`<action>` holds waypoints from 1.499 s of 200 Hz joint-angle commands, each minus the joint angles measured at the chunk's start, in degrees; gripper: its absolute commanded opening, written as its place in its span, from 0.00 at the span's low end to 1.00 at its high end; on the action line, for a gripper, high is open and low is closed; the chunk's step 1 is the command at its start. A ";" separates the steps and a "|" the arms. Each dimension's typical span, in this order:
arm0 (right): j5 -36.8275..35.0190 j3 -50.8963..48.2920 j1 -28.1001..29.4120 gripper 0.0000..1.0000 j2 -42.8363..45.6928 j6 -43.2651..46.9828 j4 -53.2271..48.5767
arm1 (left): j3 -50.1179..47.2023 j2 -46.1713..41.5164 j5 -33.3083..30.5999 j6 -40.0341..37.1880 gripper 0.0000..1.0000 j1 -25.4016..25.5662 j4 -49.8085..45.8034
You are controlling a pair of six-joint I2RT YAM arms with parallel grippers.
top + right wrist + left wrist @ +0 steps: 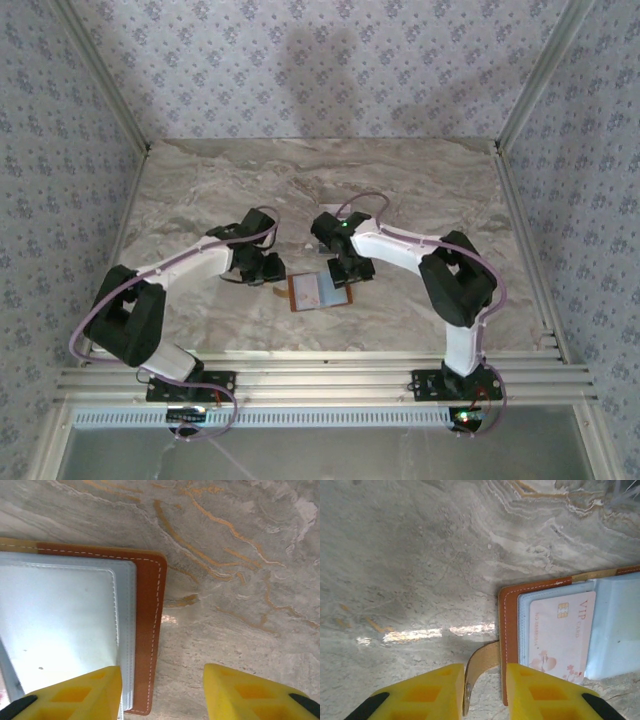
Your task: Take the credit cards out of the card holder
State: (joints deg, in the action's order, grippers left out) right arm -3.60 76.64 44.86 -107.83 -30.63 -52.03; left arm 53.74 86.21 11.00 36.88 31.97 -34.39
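Seeing card holder [318,292] open flat mid-desk [200,190], credit card [560,635] inside its clear sleeve, left claw [485,680] parted loosely around strap tab [485,660], right claw [161,680] released astride opposite edge; could snag leather and drag or fold it shut.

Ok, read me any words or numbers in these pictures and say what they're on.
"VIP": on the pale pink chip card in the clear sleeve of the orange-brown leather wallet.
"CARD": smaller, same card, beside it.
A line of digits along the card: too blurred to read.
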 commanded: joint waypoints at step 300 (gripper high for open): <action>26.55 -14.59 -5.75 0.21 1.58 -4.96 26.63 | 2.47 8.85 3.01 4.69 0.12 7.09 4.25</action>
State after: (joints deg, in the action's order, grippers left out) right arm 26.81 63.57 38.92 -107.53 -35.11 -23.22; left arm 53.67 95.81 13.74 41.65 38.92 -28.34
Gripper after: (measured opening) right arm 0.189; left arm 0.118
